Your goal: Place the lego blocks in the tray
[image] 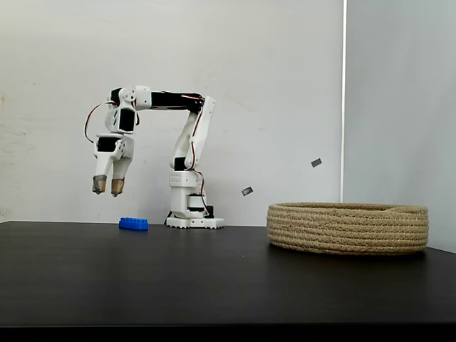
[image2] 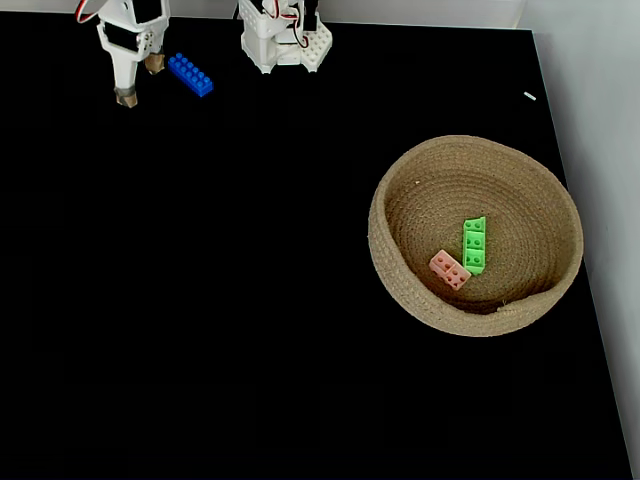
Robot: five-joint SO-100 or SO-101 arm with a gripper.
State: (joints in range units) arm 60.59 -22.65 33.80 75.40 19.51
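The blue brick (image: 134, 224) (image2: 190, 75) lies on the black table near the arm's base. My gripper (image: 108, 187) (image2: 140, 80) hangs in the air above and just left of it, pointing down, open, with nothing between its fingers. The round tan rope basket (image: 348, 228) (image2: 420, 190) stands far to the right. On its floor lie the green brick (image2: 474, 245) and the pale pink brick (image2: 450, 269), side by side; the basket wall hides them in the side-on fixed view.
The arm's white base (image: 191, 214) (image2: 285, 45) stands at the back edge of the table, just right of the blue brick. A white wall rises behind. Bare black tabletop (image2: 250, 300) stretches between the arm and the basket.
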